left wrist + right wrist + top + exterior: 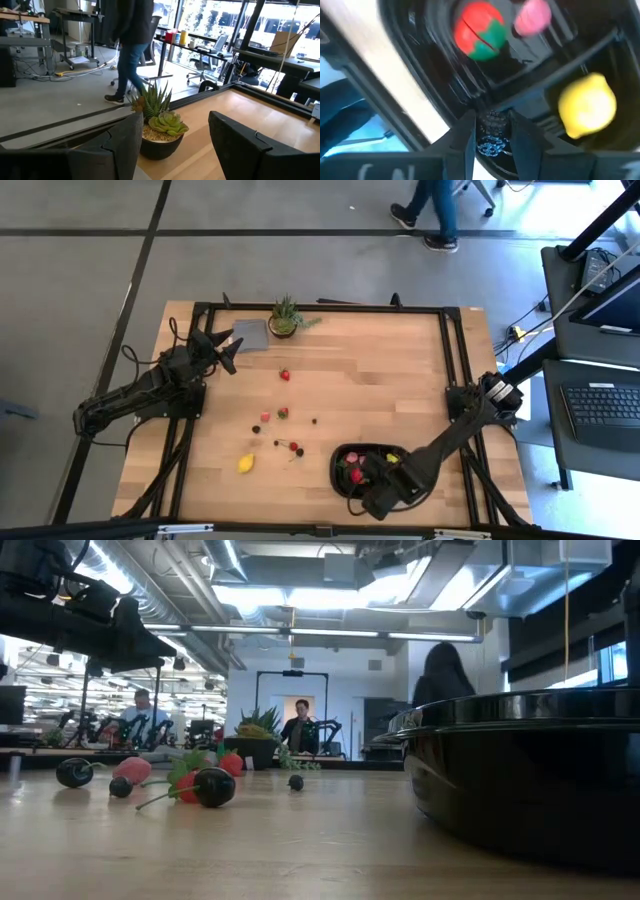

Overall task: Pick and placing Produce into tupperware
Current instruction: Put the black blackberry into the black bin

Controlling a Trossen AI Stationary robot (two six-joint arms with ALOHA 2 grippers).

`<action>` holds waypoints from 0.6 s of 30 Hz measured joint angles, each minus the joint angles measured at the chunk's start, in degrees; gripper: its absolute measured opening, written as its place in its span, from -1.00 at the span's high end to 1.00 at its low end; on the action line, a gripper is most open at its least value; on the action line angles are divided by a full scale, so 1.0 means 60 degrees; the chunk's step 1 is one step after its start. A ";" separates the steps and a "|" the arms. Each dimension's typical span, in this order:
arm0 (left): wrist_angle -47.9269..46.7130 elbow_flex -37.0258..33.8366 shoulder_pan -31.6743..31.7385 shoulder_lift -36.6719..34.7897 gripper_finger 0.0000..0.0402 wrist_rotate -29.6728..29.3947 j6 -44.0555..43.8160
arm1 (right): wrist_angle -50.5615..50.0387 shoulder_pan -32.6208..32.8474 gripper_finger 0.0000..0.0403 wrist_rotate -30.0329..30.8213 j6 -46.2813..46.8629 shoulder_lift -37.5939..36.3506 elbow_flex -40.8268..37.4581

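— Biggest first?

— Wooden table (380, 370), seen from above. Beyond its far edge, a person (435, 210) on the floor, mid-stride.

— And the arms?

— Left gripper (225, 345) up by the far left corner, jaws plainly apart in the left wrist view. Faces the potted plant (159, 125) and hangs just beside the grey cloth (250, 333). Right gripper (365, 478) low over the black tray (340, 452), which sits near the table's front edge, right of centre.

— Clamped on anything?

— Yes. A small dark knobbly piece (492, 121) right at that gripper, above the tray's wall; gripped.

— Inside the tray?

— One lemon (587, 105), one strawberry (480, 31) and a pink bit (532, 17). Strawberry and pink bit close together in one compartment, the lemon across a divider from them.

— And out on the wood?

— A loose lemon (246, 463) toward the front, well apart from the tray on its left side. Two loose strawberries, a far strawberry (284, 375) and a nearer strawberry (283, 413), around the table's middle. Dark cherries (294, 447) with stems between the loose lemon and the tray. A second pink bit (265, 418) just beside the nearer strawberry. Smallest of all, a dark speck (315, 420) right of that strawberry, too small to name.
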 joint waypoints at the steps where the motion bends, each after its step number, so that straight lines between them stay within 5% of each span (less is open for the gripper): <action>1: 0.0000 0.0000 -0.0003 0.0000 -0.10 0.0000 -0.0003 | -0.0095 0.0059 0.51 -0.0001 0.0138 -0.0004 -0.0083; 18: 0.0001 0.0001 -0.0004 0.0000 -0.10 -0.0001 -0.0007 | 0.0273 0.0536 0.35 -0.0207 0.1636 -0.0047 -0.1133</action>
